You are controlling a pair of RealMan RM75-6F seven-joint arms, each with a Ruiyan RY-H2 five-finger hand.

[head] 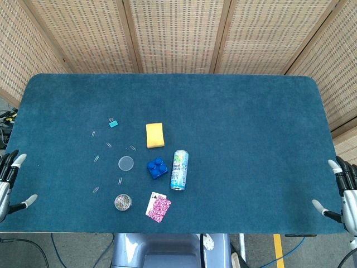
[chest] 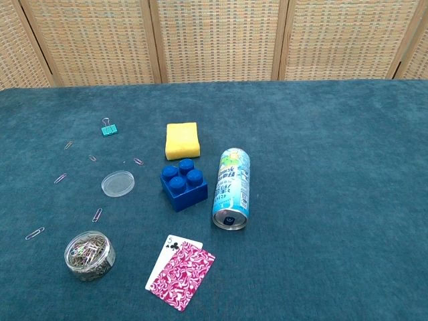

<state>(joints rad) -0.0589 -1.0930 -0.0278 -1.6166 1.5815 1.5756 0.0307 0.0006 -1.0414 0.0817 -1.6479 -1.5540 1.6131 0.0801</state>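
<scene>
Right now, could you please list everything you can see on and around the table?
sponge: one, yellow, mid-table
building block: one, blue, in front of the sponge
can: one, light blue, lying right of the block
playing cards: two, near edge
paperclip jar: one, clear, open, left of the cards
lid: one, clear, left of the block
binder clip: one, teal, far left
loose paperclips: several, scattered left
table: one, blue
left hand: empty, left edge
right hand: empty, right edge

Left hand [head: 8,184], right hand [head: 343,195]: grey metal; white-tipped fingers [head: 333,164]
</scene>
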